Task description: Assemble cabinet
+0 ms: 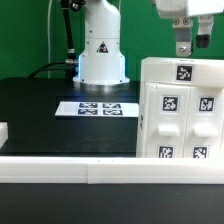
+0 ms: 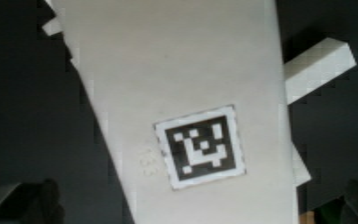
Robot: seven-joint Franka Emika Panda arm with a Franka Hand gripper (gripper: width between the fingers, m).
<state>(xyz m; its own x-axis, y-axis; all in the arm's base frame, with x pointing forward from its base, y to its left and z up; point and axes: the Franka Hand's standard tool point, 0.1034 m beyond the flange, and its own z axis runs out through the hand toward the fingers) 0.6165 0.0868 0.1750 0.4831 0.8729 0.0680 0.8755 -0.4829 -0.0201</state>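
White plastic cabinet [image 1: 178,108]: large box standing upright on the black table [image 1: 40,110], at the exterior view's right, close behind the long low white rail [image 1: 100,170]; several black-and-white square tags on its facing sides and one on its top; in the wrist view its white surface [image 2: 158,90] fills most of the picture, bearing one tag [image 2: 201,146], with a smaller white piece [image 2: 311,70] projecting beside it. Gripper [image 1: 189,42]: hanging above the cabinet's top, not touching it; fingers spread wide apart, nothing between them; dark fingertips [image 2: 19,200] at the wrist view's corners. Marker board [image 1: 95,108]: thin flat white strip printed with tags, lying on the table before the arm's white base [image 1: 102,55], apart from the cabinet. Small white piece [image 1: 3,131]: at the exterior view's left edge, mostly cut off.
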